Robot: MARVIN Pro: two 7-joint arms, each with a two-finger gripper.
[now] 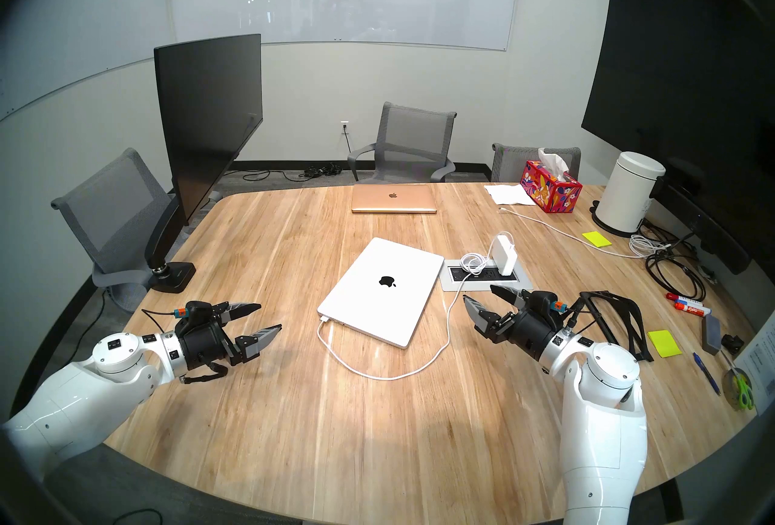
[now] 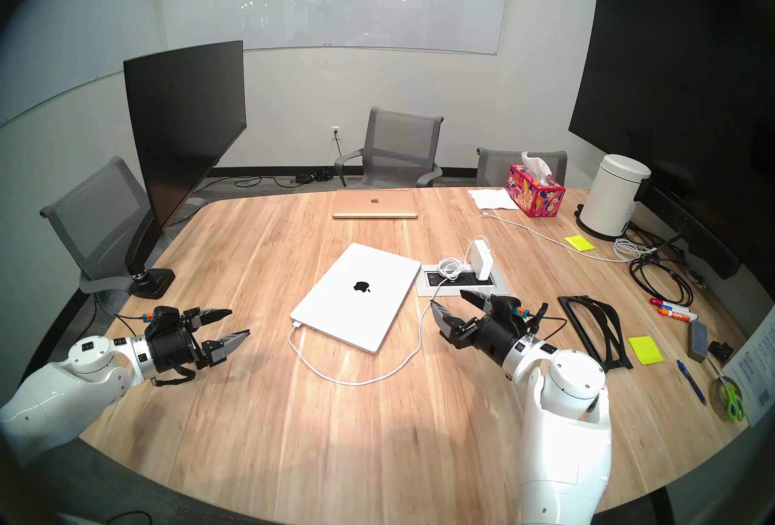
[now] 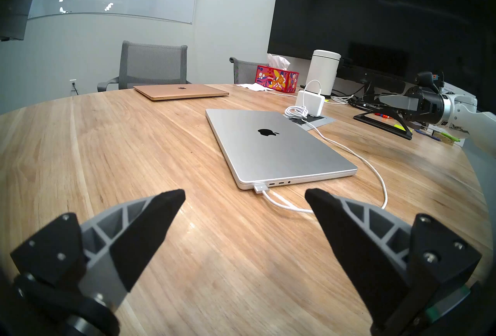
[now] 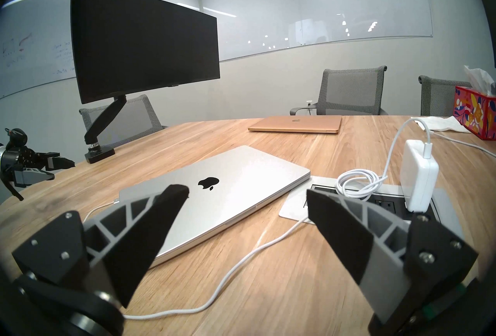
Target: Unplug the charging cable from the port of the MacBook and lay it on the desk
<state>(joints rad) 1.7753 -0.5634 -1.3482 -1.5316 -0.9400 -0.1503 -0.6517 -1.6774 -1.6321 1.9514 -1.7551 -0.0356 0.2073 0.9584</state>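
MacBook (image 1: 381, 290) | long axis diagonal | charging cable (image 1: 394, 375) plugged near-left corner

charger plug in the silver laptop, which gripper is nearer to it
Left. The left gripper is open just off the plug, on its left, with bare desk between. The right gripper is open to the right of the silver laptop.

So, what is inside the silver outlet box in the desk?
The white power brick stands plugged into the outlet box, a coil of charging cable beside it. The sockets beside them are in view.
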